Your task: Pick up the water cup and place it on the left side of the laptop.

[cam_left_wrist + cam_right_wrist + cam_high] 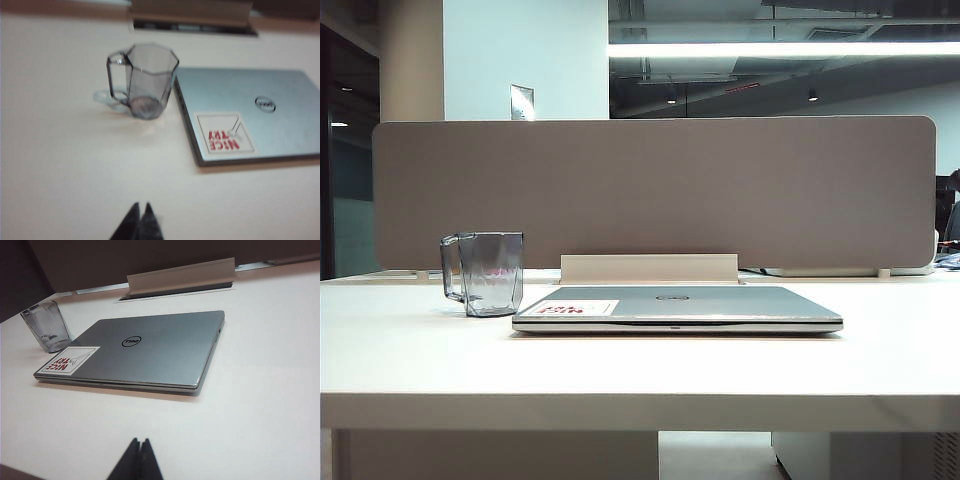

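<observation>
Exterior view, left to right.

Water cup (490,272): transparent grey-tinted mug, upright on the white table (410,350), left of centre in the frame. Angular handle turned to the left, away from the laptop. The cup stands just beside the laptop's left edge; whether they touch cannot be told.

Laptop (680,308): slim, silver-grey, lid closed, centre of the frame. White-and-red sticker (578,308) on its near-left corner.

Neither arm shows in the exterior view.

Left gripper (141,212): fingers pressed together, empty, at the lower middle of its wrist picture, well apart from the cup.

Right gripper (140,447): fingers pressed together, empty, at the lower middle of its wrist picture, well apart from the laptop.

Task status: cup already rests left of the laptop and is released; placement looks done, nothing evidently left.
</observation>
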Controlling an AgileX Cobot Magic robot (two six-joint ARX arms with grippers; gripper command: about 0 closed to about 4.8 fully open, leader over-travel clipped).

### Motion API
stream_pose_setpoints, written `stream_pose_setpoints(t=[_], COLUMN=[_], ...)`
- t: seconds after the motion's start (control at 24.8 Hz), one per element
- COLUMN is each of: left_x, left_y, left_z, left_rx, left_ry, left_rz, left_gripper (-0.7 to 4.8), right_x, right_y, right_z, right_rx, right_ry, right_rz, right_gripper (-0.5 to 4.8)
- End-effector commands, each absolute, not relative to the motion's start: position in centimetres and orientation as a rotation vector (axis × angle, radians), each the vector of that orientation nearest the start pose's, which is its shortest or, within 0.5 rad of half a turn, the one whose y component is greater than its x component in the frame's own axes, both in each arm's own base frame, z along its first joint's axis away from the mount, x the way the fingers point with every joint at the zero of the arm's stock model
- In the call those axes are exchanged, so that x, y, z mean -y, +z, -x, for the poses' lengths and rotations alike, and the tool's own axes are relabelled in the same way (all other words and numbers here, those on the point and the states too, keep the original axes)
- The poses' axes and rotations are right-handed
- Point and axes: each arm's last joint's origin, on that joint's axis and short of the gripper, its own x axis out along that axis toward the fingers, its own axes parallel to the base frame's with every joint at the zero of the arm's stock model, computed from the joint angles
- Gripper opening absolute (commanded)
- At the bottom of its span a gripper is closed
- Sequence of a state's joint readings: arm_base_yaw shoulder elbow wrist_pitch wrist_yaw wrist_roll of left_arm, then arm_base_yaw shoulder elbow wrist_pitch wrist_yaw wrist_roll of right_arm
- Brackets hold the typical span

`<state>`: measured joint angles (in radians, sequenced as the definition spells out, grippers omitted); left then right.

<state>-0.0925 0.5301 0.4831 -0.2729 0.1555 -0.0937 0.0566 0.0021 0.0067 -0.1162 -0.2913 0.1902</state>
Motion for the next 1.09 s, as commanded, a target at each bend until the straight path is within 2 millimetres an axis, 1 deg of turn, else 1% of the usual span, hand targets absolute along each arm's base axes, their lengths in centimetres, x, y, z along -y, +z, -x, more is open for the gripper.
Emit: stream_pose_setpoints(t=[0.04, 0.12, 0.36, 0.48, 0.57, 0.77, 0.81, 0.85, 1.01, 1.09], left_x=[1.6, 1.5, 1.3, 1.2, 1.2, 0.8, 0.8, 0.7, 0.3, 0.2], left_y=[25.9, 26.3, 27.1, 26.8, 25.9, 23.0, 22.5, 21.4, 19.5, 18.2], left_z=[-11.8, -10.9, -9.5, -9.4, -9.7, -10.3, -10.3, -10.3, -10.1, -9.9], left_rx=[-0.266, -0.224, -0.135, -0.128, -0.150, -0.166, -0.157, -0.129, -0.069, -0.055], left_ry=[-0.235, -0.238, -0.244, -0.212, -0.188, -0.050, -0.040, -0.037, -0.033, -0.036], left_rz=[0.147, 0.167, 0.163, 0.062, 0.060, 0.055, 0.055, 0.060, 0.067, 0.068], left_gripper=[-0.05, -0.05, -0.05, -0.05, -0.05, -0.05, -0.05, -0.05, -0.05, -0.05], right_x=[-1.4, -1.4, -1.4, -1.4, -1.4, -1.4, -1.4, -1.4, -1.4, -1.4], right_y=[15.4, 15.4, 15.4, 15.4, 15.4, 15.4, 15.4, 15.4, 15.4, 15.4], right_z=[-9.5, -9.5, -9.5, -9.5, -9.5, -9.5, -9.5, -9.5, -9.5, -9.5], right_rx=[-0.138, -0.138, -0.138, -0.138, -0.139, -0.138, -0.139, -0.138, -0.139, -0.138], right_ry=[0.336, 0.336, 0.336, 0.336, 0.336, 0.336, 0.336, 0.336, 0.336, 0.336], right_rz=[-0.200, -0.200, -0.201, -0.200, -0.201, -0.201, -0.201, -0.200, -0.201, -0.201], right_gripper=[-0.01, -0.01, -0.01, -0.01, -0.01, -0.01, -0.01, -0.01, -0.01, -0.01])
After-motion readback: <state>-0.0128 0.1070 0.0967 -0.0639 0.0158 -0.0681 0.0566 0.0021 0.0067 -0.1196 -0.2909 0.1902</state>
